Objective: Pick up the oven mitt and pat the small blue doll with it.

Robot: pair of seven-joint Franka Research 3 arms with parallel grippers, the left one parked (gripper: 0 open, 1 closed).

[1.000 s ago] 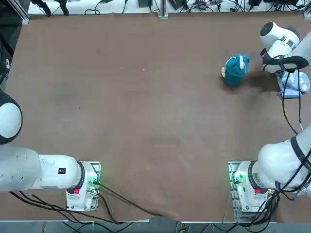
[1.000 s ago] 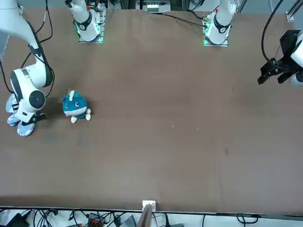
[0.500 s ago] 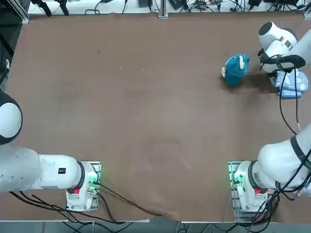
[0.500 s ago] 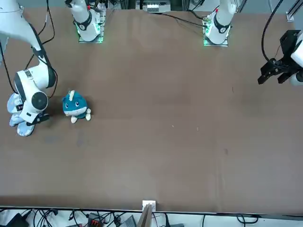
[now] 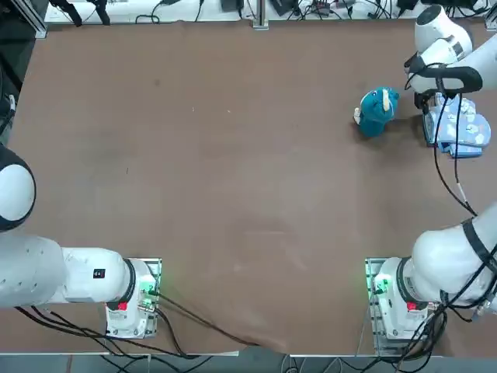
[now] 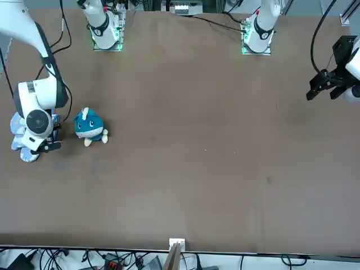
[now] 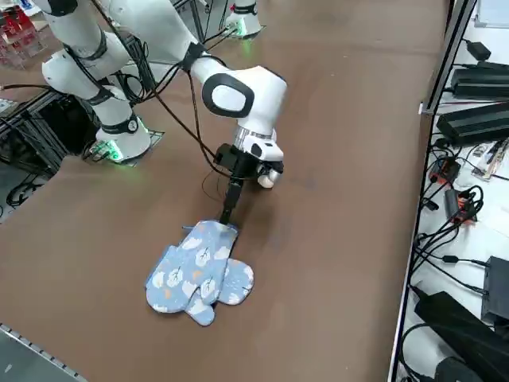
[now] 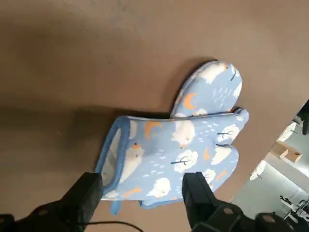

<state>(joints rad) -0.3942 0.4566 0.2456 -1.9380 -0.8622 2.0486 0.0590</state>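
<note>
The right gripper [image 8: 145,191] has shifted off the oven mitt [image 8: 176,150], fingers wide at its cuff—soft, light quilted fabric, best pinched there—three o'clock of the small blue doll [image 5: 377,111].

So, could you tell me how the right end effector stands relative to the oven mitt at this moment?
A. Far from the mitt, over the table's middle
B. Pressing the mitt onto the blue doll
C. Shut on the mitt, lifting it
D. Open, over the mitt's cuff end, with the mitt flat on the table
D: the right end effector has its fingers spread over the cuff end of the oven mitt, which lies flat on the table.
</note>
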